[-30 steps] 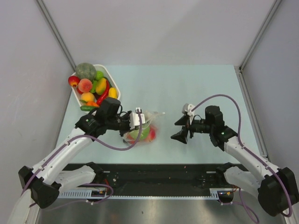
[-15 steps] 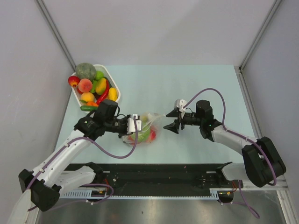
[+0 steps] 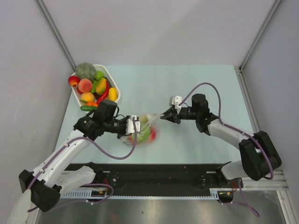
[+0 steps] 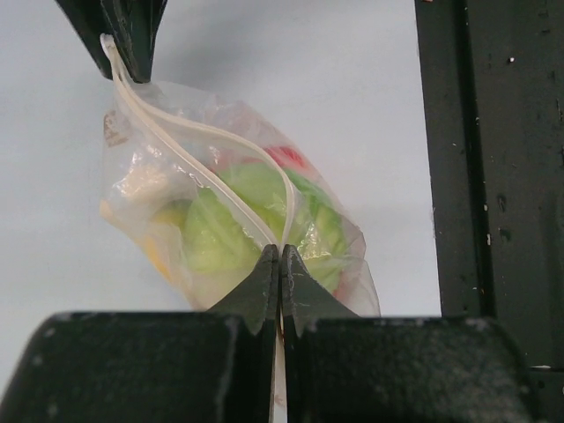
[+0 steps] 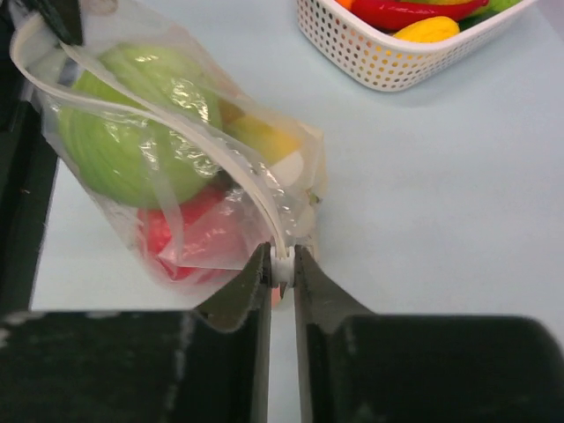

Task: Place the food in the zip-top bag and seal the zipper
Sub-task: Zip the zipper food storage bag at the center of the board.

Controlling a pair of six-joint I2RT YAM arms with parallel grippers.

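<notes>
The clear zip-top bag (image 3: 144,131) hangs between my two grippers, just above the table. Inside it lies food: a green round fruit (image 5: 132,123), a red piece (image 5: 181,238) and something yellow (image 5: 260,137). My left gripper (image 4: 279,256) is shut on the zipper's left end. My right gripper (image 5: 281,260) is shut on a small white tab at the right end of the zipper (image 5: 211,145). Between the two grips the zipper's two strips (image 4: 207,145) bow apart, so the mouth stands open. In the top view the left gripper (image 3: 132,125) and right gripper (image 3: 164,116) face each other across the bag.
A white slotted basket (image 3: 114,87) with more toy fruits and vegetables (image 3: 88,85) stands at the back left, close behind the left arm. The table's black front rail (image 3: 154,175) runs just below the bag. The basket's corner (image 5: 388,66) shows beyond the bag in the right wrist view.
My right gripper has moved left to the bag's right corner and closed on the zipper's end. The left gripper keeps its grip, and the bag has shifted slightly.
</notes>
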